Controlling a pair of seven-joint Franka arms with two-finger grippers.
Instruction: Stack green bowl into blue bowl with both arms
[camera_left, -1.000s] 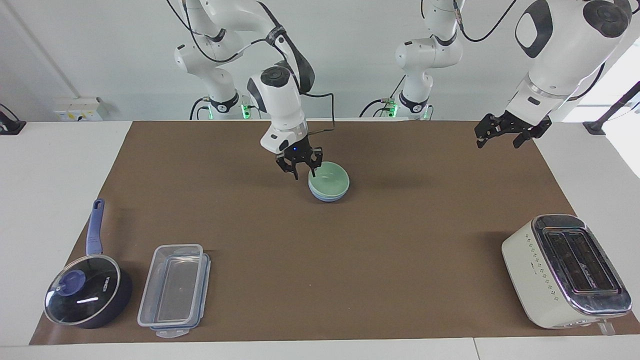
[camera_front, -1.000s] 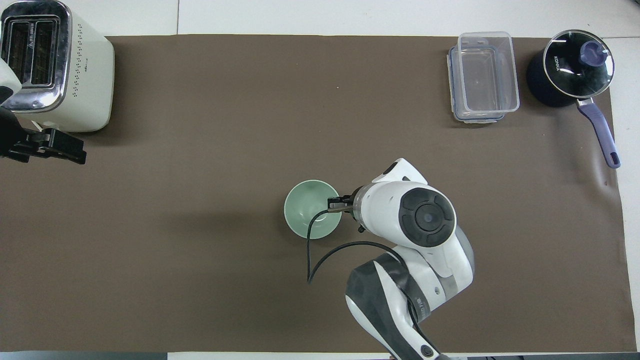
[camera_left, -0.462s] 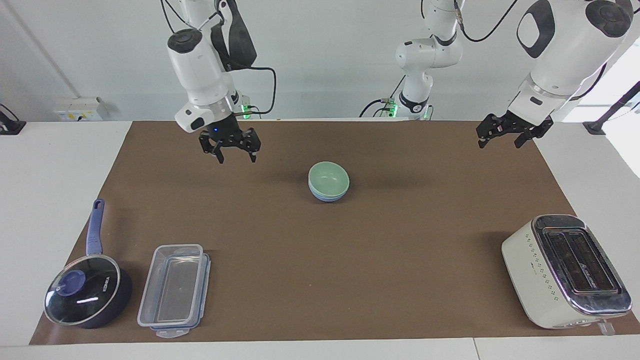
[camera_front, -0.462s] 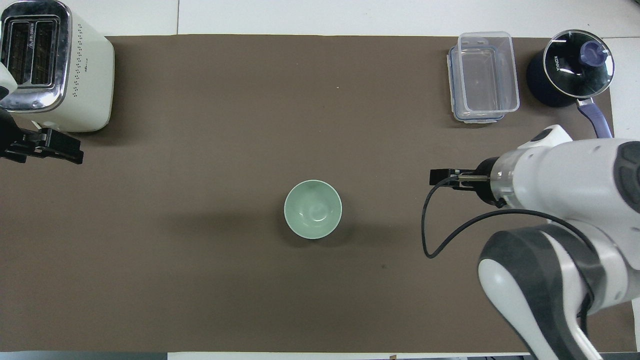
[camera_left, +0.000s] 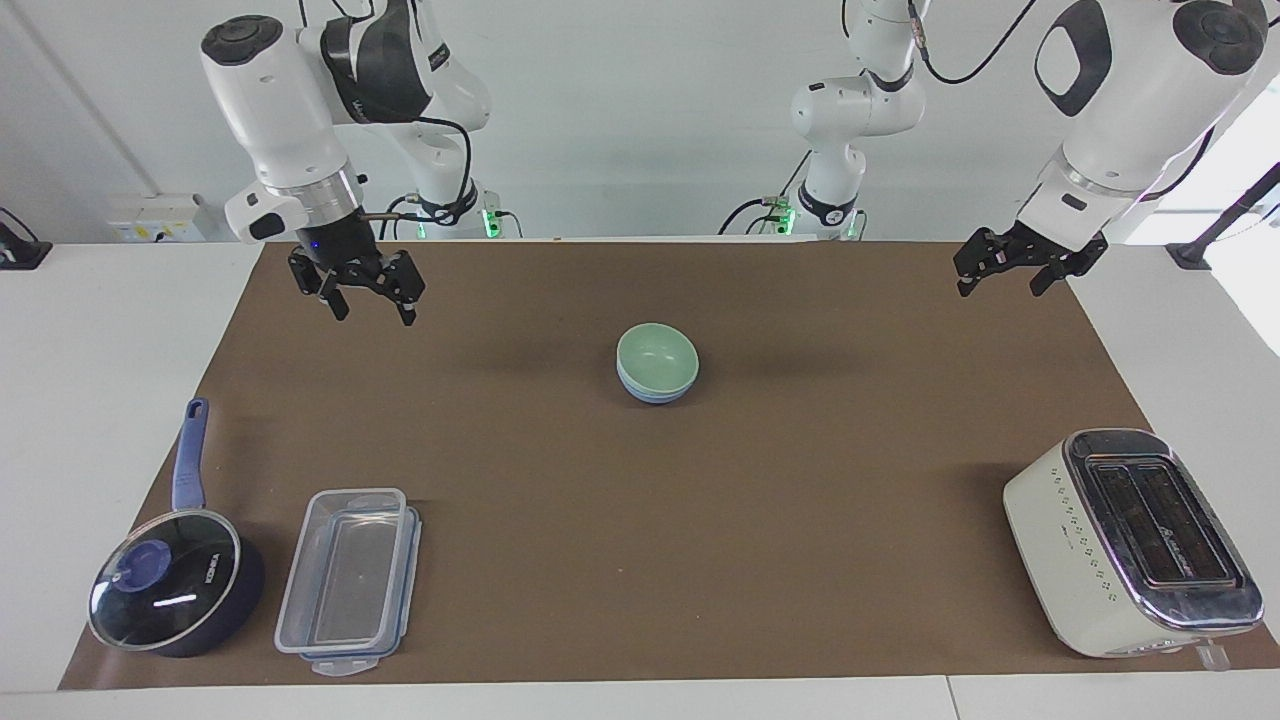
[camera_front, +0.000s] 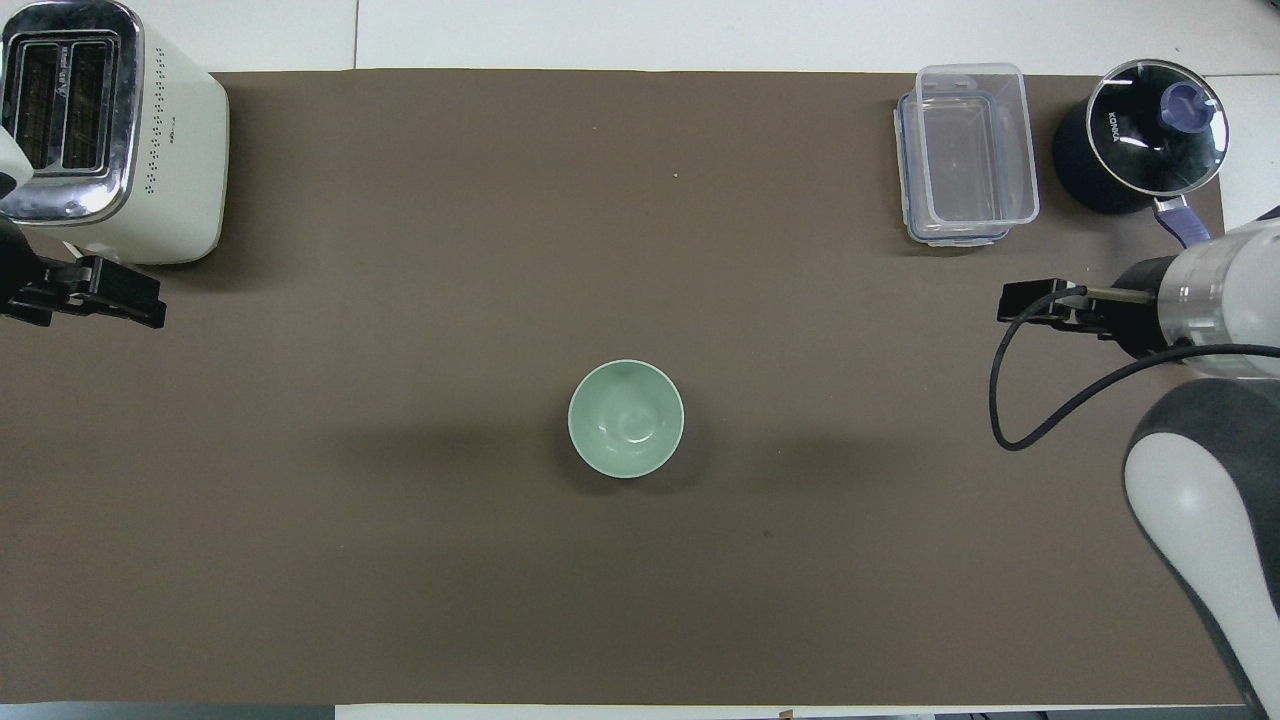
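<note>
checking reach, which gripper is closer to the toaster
Left. The left gripper hangs over the mat's edge at the toaster's end of the table; the right gripper is up over the opposite end, near the saucepan's end.

Brown-matted table (camera_left: 800, 520): blue bowl (camera_left: 655, 396), saucepan (camera_left: 175, 583), container (camera_left: 348, 580), toaster (camera_left: 1130, 540).

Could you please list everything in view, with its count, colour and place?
green bowl: 1, pale mint green, mid-mat, nested in the blue bowl
blue bowl: 1, light blue, under the green bowl
toaster: 1, cream and chrome, left arm's end
food container: 1, clear, beside the saucepan, right arm's end
saucepan: 1, dark blue, glass-lidded
mat: 1, brown, covering the table
left gripper: 1, black, open, raised over the mat's edge
right gripper: 1, black, open, raised over the mat
</note>
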